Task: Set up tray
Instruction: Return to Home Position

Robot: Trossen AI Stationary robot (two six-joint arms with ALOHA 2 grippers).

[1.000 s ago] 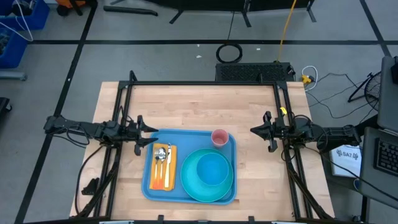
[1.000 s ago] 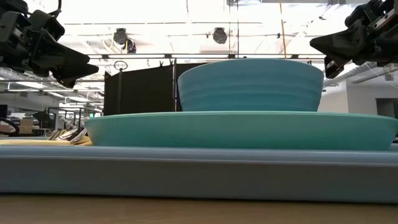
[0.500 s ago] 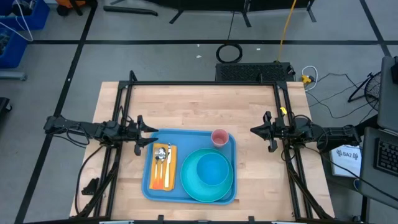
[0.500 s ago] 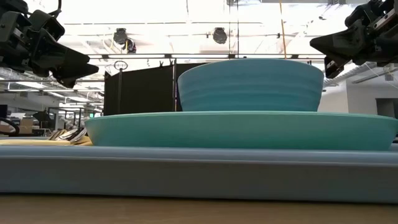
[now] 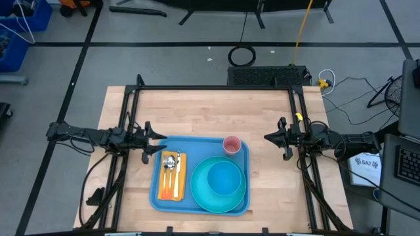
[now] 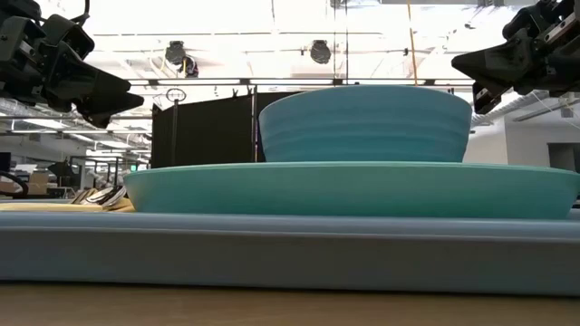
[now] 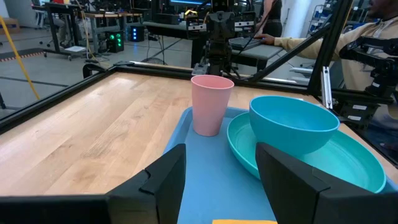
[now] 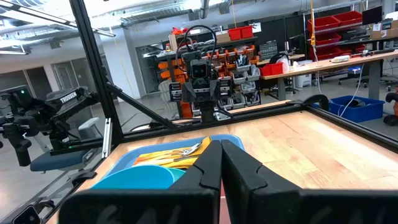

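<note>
Nothing has shifted since the frames half a second and a second back: both arms and every item are held in the same places.

In the high view the tray [image 5: 200,149] is seen lying flat on the wooden surface [image 5: 197,111], at 6 o'clock from the surface's middle. A turquoise plate [image 5: 200,196] is set in the tray toward 4 o'clock, with a turquoise bowl [image 5: 224,178] standing in it. A pink cup [image 5: 231,145] is placed upright at the tray's 1 o'clock corner. A yellow napkin [image 5: 182,190] is laid along its 9 o'clock side with cutlery [image 5: 170,174] on top. The left claw [image 5: 156,141] is held just off the tray's 10 o'clock corner. The right claw [image 5: 268,137] is held near the surface's 3 o'clock edge, well apart from the tray.

The finger state cannot be read from above and is supplied by the wrist views. The left claw's fingers [image 7: 165,180] are about half open and nothing is gripped. The right claw's fingers [image 8: 208,168] are drawn together with only a thin slit between them, seemingly touching.

The low view alone shows the stacking in profile, with bowl on plate and plate on tray, and both claws raised clear above the tray. There the cup is hidden behind the bowl. A person's sleeve [image 7: 298,42] is caught beyond the surface in the left wrist view only.
</note>
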